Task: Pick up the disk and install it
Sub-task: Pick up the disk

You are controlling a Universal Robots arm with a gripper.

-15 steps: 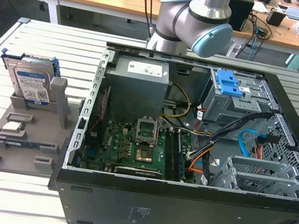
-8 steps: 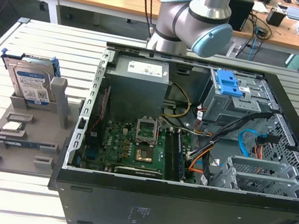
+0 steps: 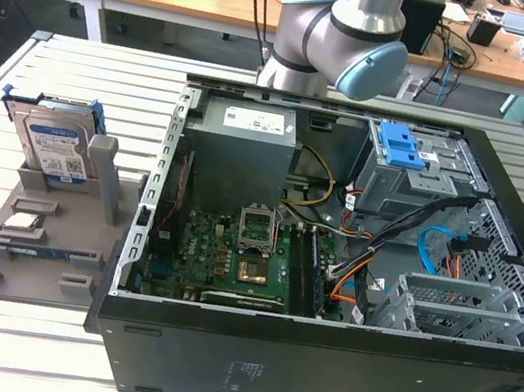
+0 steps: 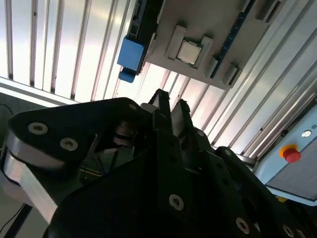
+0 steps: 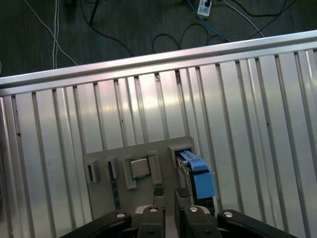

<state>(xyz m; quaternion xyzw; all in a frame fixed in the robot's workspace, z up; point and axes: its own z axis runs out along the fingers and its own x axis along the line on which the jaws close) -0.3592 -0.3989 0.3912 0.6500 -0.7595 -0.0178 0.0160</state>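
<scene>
The disk stands on edge in a grey holder at the exterior view's left. Its silver face carries a blue-and-white label, and its sides carry blue rails. In both wrist views I see the disk edge-on by its blue rail. My gripper hangs well above the holder, apart from the disk, its fingers close together with nothing between them. In the first wrist view the gripper is over the holder's edge, beside the disk.
An open computer case with motherboard, cables and a blue-latched drive cage lies in the middle of the slatted metal table. A small square silver chip rests in the holder. A red stop button sits beyond the table.
</scene>
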